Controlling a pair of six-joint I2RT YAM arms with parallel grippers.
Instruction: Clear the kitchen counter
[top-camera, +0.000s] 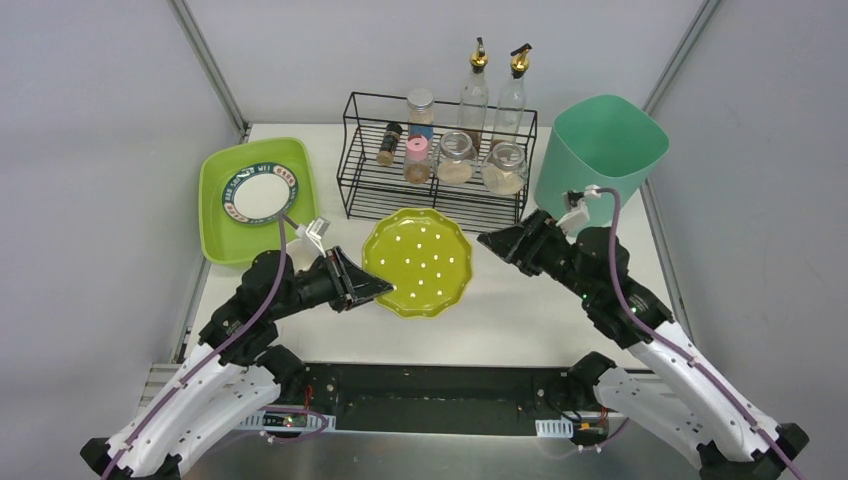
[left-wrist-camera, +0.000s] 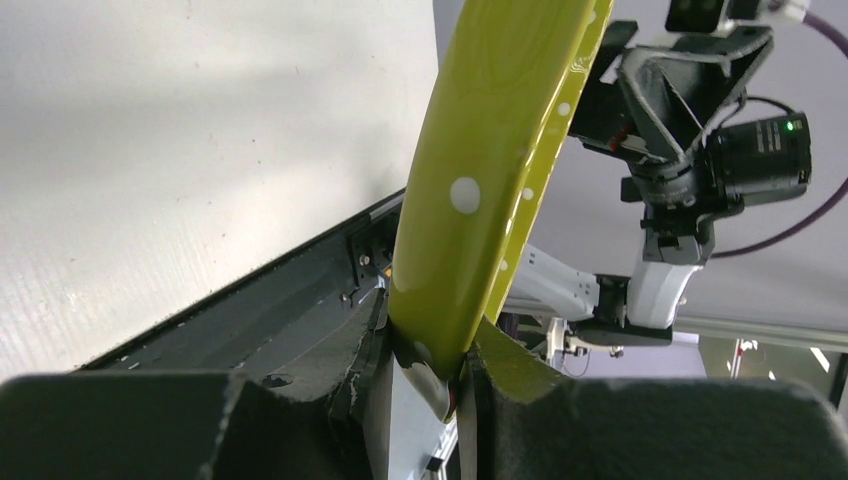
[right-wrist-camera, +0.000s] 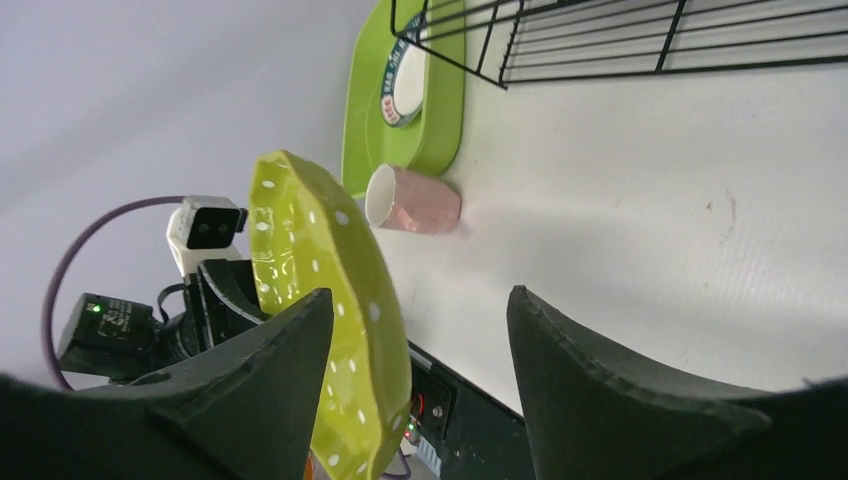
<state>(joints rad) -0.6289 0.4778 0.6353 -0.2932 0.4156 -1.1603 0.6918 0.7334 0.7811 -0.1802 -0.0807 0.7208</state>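
Plate, yellow-green scalloped w/ white dots (top-camera: 417, 262), over centre of white kitchen counter (top-camera: 520, 320), near side. L gripper (top-camera: 378, 290) clenched on plate's left rim. R gripper (top-camera: 488, 240) just right of plate, jaws spread, nothing between them. We note pink cup (right-wrist-camera: 412, 200) upright, just beside lime-green square tub (top-camera: 215, 235) at far left; black wire rack (top-camera: 440, 200) far centre.

I'm running a mock kitchen in a lab cell: white kitchen counter (top-camera: 520, 320), grey panel walls (top-camera: 100, 150), aluminium posts (top-camera: 205, 55), black wire rack (top-camera: 440, 195) with spice jars (top-camera: 455, 158), oil bottles (top-camera: 473, 95).
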